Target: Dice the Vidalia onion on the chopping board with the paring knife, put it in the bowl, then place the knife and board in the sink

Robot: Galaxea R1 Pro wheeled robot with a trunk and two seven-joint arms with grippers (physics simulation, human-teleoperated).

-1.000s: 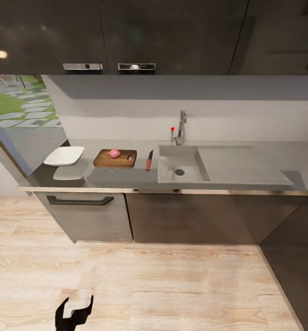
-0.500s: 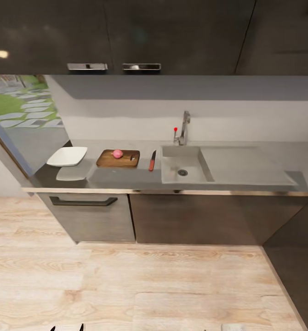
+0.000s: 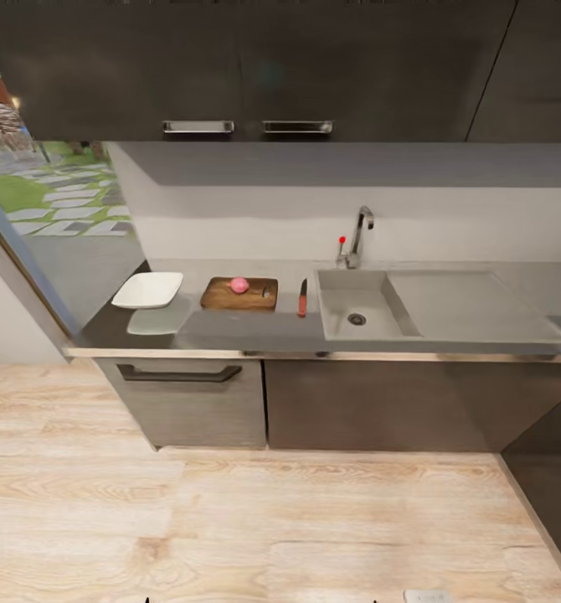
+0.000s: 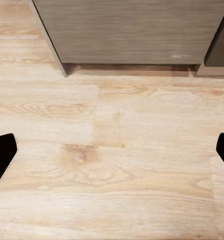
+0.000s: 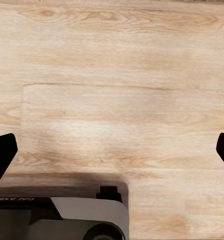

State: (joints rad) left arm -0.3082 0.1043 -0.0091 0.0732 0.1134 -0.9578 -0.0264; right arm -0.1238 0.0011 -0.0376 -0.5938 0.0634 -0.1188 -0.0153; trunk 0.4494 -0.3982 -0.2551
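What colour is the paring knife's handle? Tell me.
Red-orange. The paring knife lies on the countertop between board and sink, seen best in the head view.

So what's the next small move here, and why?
Probably roll closer to the countertop. The onion already sits on the board with the knife beside it, but both grippers, left and right, hang open over the floor, well short.
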